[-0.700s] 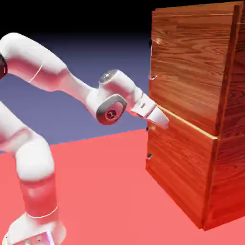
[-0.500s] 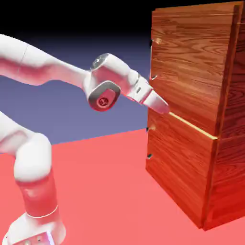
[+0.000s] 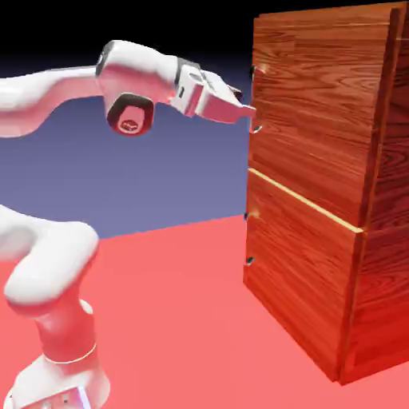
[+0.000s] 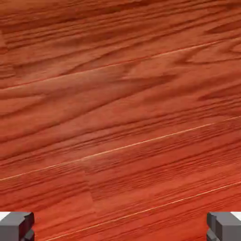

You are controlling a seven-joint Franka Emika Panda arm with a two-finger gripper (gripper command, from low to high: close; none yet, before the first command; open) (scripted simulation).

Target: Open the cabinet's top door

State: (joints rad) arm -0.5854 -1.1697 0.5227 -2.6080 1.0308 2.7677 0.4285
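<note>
The cabinet (image 3: 319, 232) of reddish-brown wood stands at the right of the exterior view, its two stacked doors split by a pale seam. The top door (image 3: 311, 104) is flush with the cabinet front. Its small silver handle (image 3: 256, 128) sits on the door's left edge. My gripper (image 3: 246, 112) points at that edge at handle height, its tip right by the handle; touch cannot be told. In the hand view the door's wood grain (image 4: 120, 108) fills the picture. The two grey fingertips (image 4: 16, 226) sit far apart in the bottom corners, so the gripper (image 4: 120, 228) is open with nothing between them.
The lower door (image 3: 295, 279) has its own small handle (image 3: 248, 216) on its left edge. The red table (image 3: 176, 319) stretches in front of the cabinet. My arm's base (image 3: 56, 351) stands at the lower left.
My hand has risen from the seam between the two doors to the top door's handle height. The forearm swung upward with it. The cabinet has not moved.
</note>
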